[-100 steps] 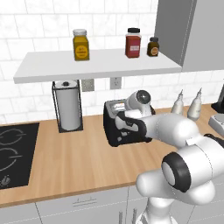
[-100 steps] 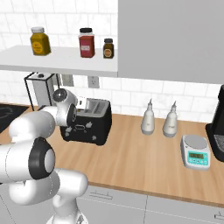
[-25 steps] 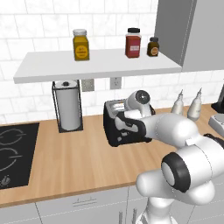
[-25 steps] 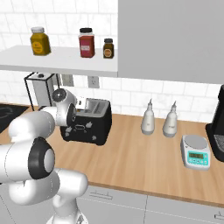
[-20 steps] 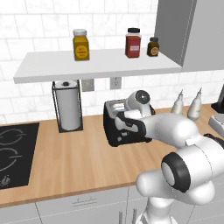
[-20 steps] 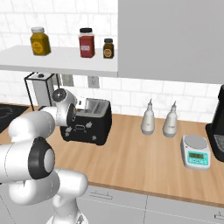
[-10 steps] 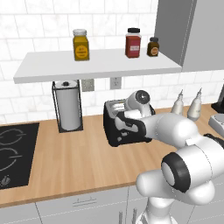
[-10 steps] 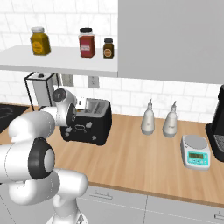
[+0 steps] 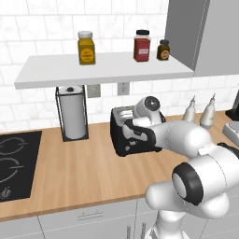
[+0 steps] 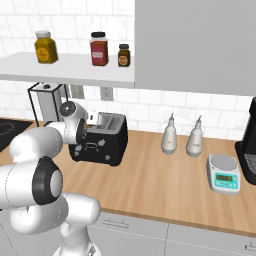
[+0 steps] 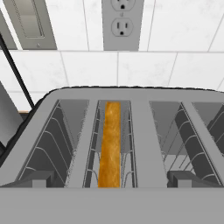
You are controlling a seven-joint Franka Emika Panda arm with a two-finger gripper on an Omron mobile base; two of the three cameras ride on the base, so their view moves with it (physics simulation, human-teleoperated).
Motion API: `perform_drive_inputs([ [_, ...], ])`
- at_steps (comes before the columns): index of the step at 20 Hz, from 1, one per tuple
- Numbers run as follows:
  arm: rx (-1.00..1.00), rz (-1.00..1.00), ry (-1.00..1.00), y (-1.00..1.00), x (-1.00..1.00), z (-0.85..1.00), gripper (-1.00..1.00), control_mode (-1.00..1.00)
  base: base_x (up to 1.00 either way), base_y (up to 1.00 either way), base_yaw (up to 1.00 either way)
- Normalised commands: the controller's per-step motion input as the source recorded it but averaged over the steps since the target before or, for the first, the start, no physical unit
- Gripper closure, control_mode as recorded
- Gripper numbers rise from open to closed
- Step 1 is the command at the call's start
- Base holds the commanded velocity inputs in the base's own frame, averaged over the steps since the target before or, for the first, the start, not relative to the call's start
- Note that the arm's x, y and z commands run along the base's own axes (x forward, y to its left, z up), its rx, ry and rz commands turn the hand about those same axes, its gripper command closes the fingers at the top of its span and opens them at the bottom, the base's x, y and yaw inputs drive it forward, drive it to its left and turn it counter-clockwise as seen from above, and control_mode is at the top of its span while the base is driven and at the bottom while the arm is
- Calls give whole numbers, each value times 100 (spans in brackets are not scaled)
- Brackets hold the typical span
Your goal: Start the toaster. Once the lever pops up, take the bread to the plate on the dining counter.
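Hand view: cam looks down into toaster [image 11: 131, 131] slots; bread [image 11: 109, 144] sits on edge in a middle slot, long axis running toward wall. Left base view: arm bent over toaster [image 9: 135, 137] on wood counter [image 9: 70, 172]. Can't tell gripper state.

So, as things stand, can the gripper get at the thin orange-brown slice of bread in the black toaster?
Probably yes. In the hand view the thin orange-brown bread slice stands in an open slot of the silver-topped black toaster, directly below the hand, with nothing over it. It sits deep between wire guides, so gripping may be tight.
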Motion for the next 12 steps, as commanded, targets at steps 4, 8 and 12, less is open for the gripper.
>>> perform_drive_inputs([
  [4,0,0,0,0,0,0,-100,-100,0,0,0],
  [8,0,0,0,0,0,0,-100,-100,0,0,0],
  [12,0,0,0,0,0,0,-100,-100,0,0,0],
])
